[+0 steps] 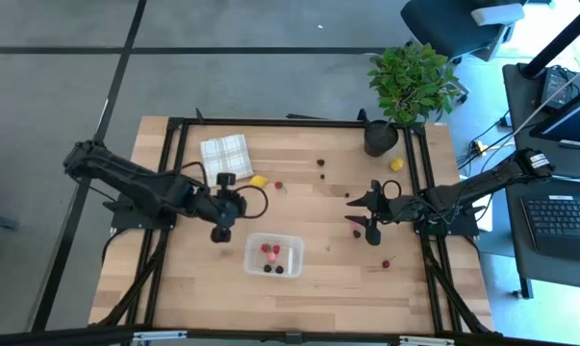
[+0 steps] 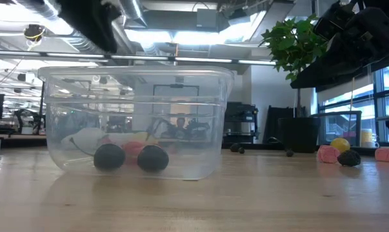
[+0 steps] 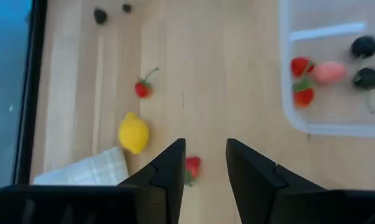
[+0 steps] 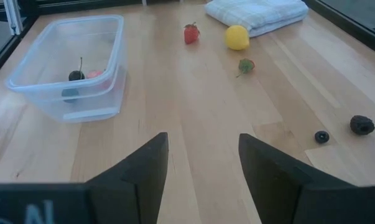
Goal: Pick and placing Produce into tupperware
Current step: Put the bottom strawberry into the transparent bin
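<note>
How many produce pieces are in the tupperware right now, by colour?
Red strawberries: 2
Pink piece: 1
Dark cherries: 2
Total in the tupperware: 5

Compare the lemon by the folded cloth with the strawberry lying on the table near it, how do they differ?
The lemon is yellow, while the strawberry is red with a green top. The lemon is rounder and a bit bigger; the strawberry is smaller. The lemon lies right beside the checked cloth, whereas the strawberry sits farther from it, towards the clear tub. Both rest loose on the wooden table, outside the tub.
</note>
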Robot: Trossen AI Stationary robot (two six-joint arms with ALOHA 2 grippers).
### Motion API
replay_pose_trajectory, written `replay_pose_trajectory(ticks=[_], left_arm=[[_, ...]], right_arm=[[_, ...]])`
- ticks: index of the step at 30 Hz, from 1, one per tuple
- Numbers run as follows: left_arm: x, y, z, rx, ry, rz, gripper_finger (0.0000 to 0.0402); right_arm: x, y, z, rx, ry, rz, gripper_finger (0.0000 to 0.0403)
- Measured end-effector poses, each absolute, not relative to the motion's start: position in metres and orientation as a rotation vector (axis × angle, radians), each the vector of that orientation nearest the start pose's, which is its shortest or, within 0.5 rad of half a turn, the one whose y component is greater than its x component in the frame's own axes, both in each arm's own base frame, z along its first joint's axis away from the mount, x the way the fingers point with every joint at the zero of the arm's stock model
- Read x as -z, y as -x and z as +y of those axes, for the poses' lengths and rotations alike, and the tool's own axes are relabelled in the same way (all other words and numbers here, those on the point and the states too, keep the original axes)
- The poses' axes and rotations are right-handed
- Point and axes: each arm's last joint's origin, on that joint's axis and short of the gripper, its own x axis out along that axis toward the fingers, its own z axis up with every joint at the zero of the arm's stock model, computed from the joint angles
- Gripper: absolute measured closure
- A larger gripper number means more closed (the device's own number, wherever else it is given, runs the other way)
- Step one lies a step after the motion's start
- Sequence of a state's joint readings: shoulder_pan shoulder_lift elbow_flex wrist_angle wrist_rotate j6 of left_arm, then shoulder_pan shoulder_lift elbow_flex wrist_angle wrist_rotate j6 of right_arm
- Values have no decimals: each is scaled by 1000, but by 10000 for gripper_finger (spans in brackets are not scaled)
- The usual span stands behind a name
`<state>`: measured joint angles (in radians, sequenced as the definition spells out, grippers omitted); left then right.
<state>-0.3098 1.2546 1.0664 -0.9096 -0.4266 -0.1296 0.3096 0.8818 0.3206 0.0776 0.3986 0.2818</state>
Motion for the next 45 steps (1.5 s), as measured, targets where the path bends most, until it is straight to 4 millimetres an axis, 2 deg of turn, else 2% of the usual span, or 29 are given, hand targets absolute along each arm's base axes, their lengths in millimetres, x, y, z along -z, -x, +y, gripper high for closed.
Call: replay_pose_trajectory(ticks=[4,9,12,16,22,28,38,45], left_arm=[[-259,-221,-50,-242,-216,1084,276],[-220,-211,-31,-310,-151,1202,215],[-198,-208,-21,-313,-162,1209,178],[-182,-206,-12,-351,-124,1179,149],[-179,-210,-8,-341,-135,1145,143],[-184,-222,-7,-172,-131,1051,148],[-183,-221,6,-120,-189,1080,149],[-171,-228,12,-99,-173,1114,149]], right_arm=[[-184,-170,43,150,-109,437,205],[-184,-170,43,150,-108,437,205],[-184,-170,43,150,-110,437,205],[-184,-170,43,152,-119,436,205],[-184,-170,43,155,-132,435,205],[-184,-170,43,155,-131,435,205],[-184,-170,43,155,-129,435,205],[-184,-170,43,153,-123,436,205]])
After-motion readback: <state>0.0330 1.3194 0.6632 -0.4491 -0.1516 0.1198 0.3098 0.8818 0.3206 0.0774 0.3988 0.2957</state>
